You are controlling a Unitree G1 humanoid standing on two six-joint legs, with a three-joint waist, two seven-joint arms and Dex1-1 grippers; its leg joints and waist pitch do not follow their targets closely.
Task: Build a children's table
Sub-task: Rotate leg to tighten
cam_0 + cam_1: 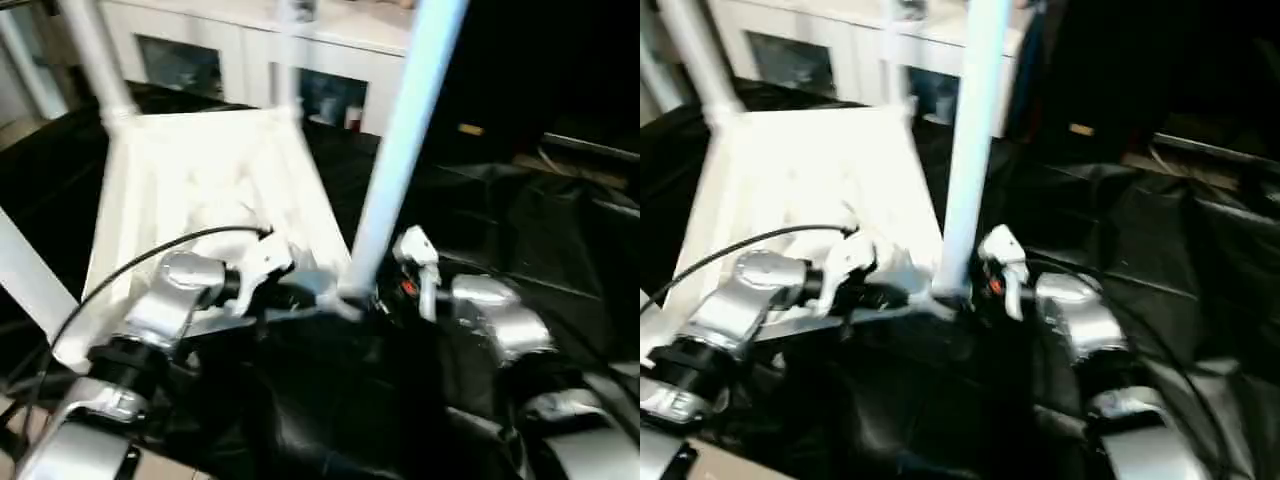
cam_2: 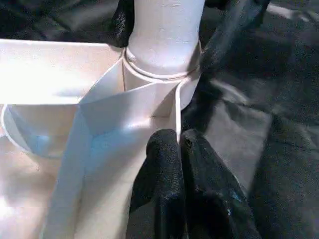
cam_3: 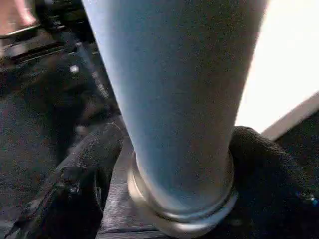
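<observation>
near-corner leg stands between the two grippers, long axis upright and leaning slightly.

the white plastic table top (image 1: 200,190), ribbed underside up, lies on the black sheet (image 1: 520,230) ahead of both arms, long white round tube legs rising from its corners. the nearest white tube leg (image 1: 400,150) sits in the rounded corner socket (image 2: 159,74) directly between the grippers. right gripper (image 3: 174,164) is clenched around the leg's base just above the socket, a black finger on each side of the tube. left gripper (image 2: 180,164) is pinched on a thin upright rib (image 2: 177,112) of the underside just short of that socket, bracing the top. judgement: any further seating push runs down the tube's axis, so the right arm works while the left steadies.
</observation>
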